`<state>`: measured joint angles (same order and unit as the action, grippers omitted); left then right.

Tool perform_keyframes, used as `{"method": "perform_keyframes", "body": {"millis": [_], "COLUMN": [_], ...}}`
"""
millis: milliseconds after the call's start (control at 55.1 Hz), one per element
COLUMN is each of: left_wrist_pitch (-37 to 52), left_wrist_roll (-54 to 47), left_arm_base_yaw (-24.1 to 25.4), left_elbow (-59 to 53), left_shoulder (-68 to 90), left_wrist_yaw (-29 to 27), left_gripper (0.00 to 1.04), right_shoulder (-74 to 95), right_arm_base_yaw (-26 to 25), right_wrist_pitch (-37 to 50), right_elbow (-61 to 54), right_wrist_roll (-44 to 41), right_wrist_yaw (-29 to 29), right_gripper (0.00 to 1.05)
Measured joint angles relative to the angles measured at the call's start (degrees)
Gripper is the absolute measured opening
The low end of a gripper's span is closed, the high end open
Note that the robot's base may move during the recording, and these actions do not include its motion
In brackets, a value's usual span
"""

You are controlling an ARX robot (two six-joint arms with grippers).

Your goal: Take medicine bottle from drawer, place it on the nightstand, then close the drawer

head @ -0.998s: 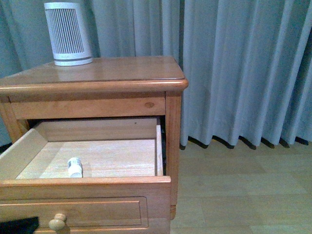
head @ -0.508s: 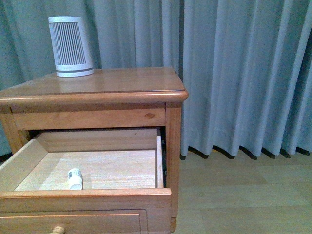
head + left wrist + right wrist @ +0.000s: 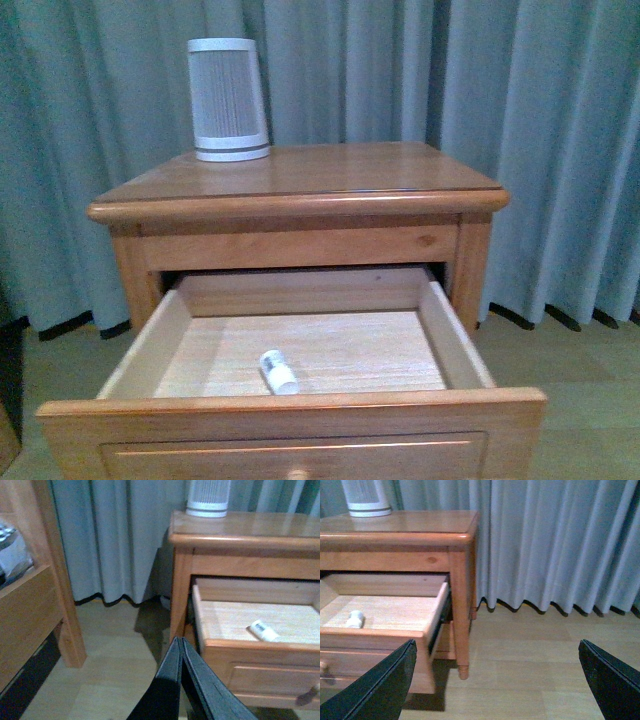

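Note:
The nightstand stands centred in the front view with its drawer pulled wide open. The small white medicine bottle lies on its side on the pale drawer floor near the front wall. It also shows in the left wrist view and in the right wrist view. Neither arm shows in the front view. My left gripper is shut and empty, low over the floor beside the drawer's corner. My right gripper is open and empty, off the nightstand's other side above the floor.
A tall white ribbed device stands at the back left of the nightstand top. Grey-blue curtains hang behind. A plain wooden furniture frame stands beside the nightstand in the left wrist view. The floor is pale wood.
The front view has shifted left: the nightstand now sits centred instead of at the left. The drawer stays open and the bottle lies in the same spot.

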<state>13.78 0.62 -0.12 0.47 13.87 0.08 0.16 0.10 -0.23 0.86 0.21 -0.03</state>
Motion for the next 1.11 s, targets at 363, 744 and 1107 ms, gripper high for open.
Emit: {"method": "perform_keyframes", "body": {"millis": [363, 744, 1107], "left_wrist_pitch": [-13.27, -13.7, -13.7], "left_wrist_roll": [-0.04, -0.04, -0.04], "left_arm_base_yaw": [0.0, 0.0, 0.0], "left_elbow": [-0.02, -0.02, -0.02], "left_shoulder": [-12.72, -13.51, -13.51], "left_wrist_yaw": [-0.13, -0.13, -0.13], "left_gripper": [0.04, 0.04, 0.04], "right_shoulder": [-0.02, 41.9, 91.27], "right_arm_base_yaw": [-0.09, 4.55, 12.55], "right_wrist_pitch": [0.11, -0.39, 1.42], "right_elbow": [0.0, 29.18, 63.56], "right_wrist_roll": [-0.04, 16.33, 6.54], "right_wrist_yaw": [-0.2, -5.86, 0.15], "right_gripper": [0.98, 0.98, 0.98]}}
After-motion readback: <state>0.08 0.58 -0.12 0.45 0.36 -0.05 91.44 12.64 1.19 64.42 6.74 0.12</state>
